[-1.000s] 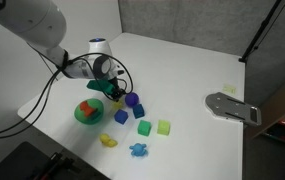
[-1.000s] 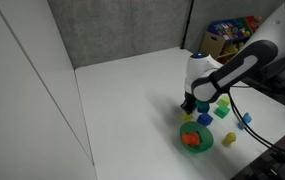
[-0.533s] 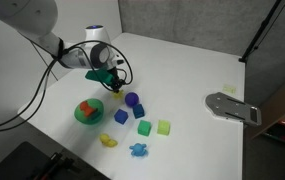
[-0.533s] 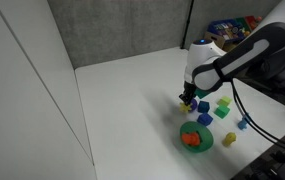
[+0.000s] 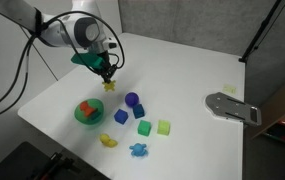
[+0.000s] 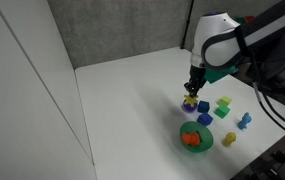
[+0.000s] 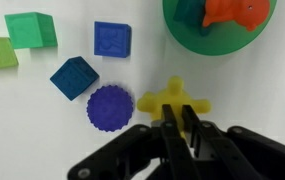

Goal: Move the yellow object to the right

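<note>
End effector (image 7: 180,116), closed tight on the yellow object (image 7: 163,98), holds it apparently well clear of the worktop (image 7: 42,135); grasp done, the rightward carry and release judged outstanding.

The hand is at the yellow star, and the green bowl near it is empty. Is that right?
Not quite. The green bowl is not empty: an orange piece lies in it, as the wrist view shows. The hand is at the yellow star, as you say.

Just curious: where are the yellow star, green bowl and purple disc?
yellow star (image 7: 172,98), wrist view, its middle
green bowl (image 7: 212,47), wrist view, lower rim
purple disc (image 7: 109,107), wrist view, top face
</note>
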Robot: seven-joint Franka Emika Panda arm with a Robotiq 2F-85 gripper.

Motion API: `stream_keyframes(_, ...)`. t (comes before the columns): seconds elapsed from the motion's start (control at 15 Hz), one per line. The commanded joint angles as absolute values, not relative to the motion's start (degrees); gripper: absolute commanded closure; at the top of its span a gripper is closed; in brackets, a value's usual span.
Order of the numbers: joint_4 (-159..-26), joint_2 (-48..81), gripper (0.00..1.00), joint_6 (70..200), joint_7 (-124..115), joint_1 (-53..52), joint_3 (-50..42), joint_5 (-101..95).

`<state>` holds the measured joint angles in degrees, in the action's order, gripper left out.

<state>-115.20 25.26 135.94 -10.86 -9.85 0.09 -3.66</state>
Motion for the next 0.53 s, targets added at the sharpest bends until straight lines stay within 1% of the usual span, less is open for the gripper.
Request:
stream_keyframes(0.0,-121.2,18.2,0.95,132.4,-7.6,-7.8,2.4,-1.1)
stream_keyframes(0.47,-127.4,14.0,0.95,130.1,-4.5,-6.8,3.9,1.1)
